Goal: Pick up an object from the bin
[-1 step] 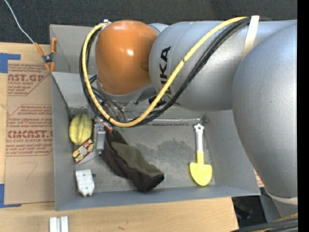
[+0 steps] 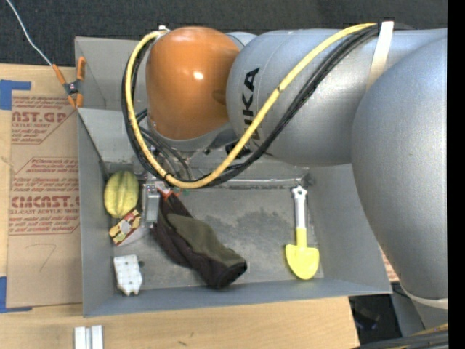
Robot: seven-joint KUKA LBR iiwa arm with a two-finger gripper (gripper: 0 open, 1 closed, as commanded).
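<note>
- the gripper (image 2: pixel 154 201) hangs low in the left part of the bin (image 2: pixel 254 217), at the upper end of a dark crumpled cloth (image 2: pixel 200 247);
- just left: a yellow-green gourd (image 2: pixel 121 193) (ribbed), with a small red-and-white piece (image 2: pixel 125 227) below it;
- a white block (image 2: pixel 127 275) lies lower left; a yellow toy shovel (image 2: pixel 301 251) lies well apart, right

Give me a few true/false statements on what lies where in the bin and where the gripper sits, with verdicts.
1. The yellow toy shovel with a white handle lies on the right of the grey metal bin. True.
2. The dark brown cloth is draped over the shovel. False: they lie apart, with bare floor between them.
3. The gripper is down between the cloth's upper end and the yellow-green ribbed gourd-shaped toy. True.
4. The small white plastic block lies next to the shovel. False: it lies in the near left corner.
</note>
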